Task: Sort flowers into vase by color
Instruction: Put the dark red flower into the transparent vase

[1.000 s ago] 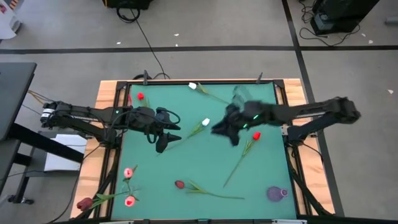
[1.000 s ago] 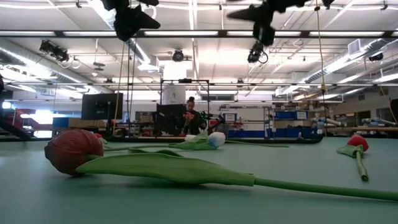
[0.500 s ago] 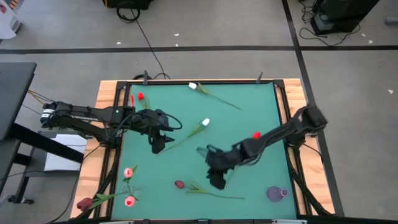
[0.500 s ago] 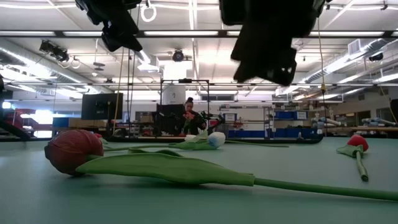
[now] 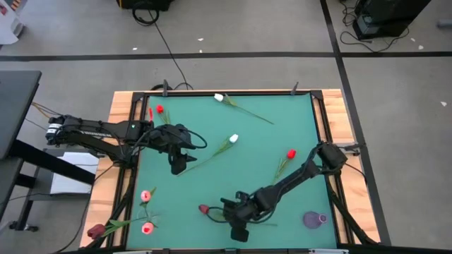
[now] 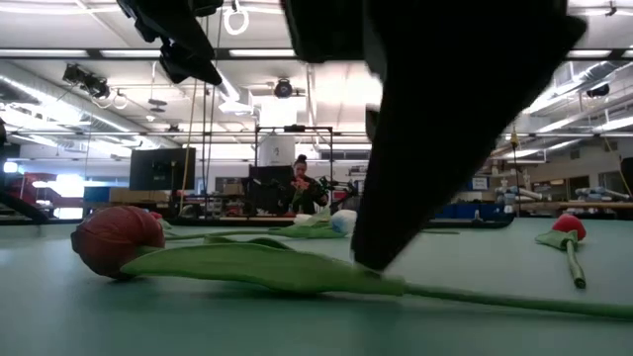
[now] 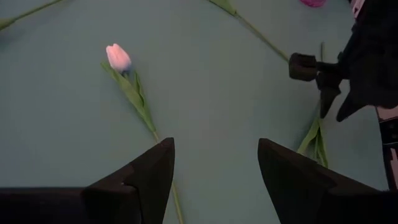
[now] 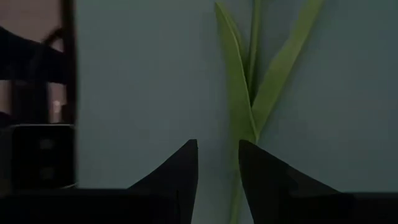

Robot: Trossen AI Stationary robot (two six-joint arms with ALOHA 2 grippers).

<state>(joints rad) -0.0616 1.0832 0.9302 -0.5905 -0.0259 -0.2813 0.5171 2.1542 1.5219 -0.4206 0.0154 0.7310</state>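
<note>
Closing in: our right gripper (image 5: pixel 239 229), fingers slightly parted and empty, sits over the dark red tulip's (image 5: pixel 204 209) stem by the table's (image 5: pixel 296 120) near edge.
Grip tip: we'd centre the stem, then pinch below the leaves.
Left gripper (image 5: pixel 181 164): spread, idle mid-left.

Right gripper (image 6: pixel 381 259): filling the low view as a dark mass, its fingers pointing down there. Dark red tulip (image 5: pixel 204 209): stem passing under that gripper in the high view. White tulip (image 7: pixel 118 57): stem running behind the left gripper's (image 7: pixel 214 177) fingers.
</note>
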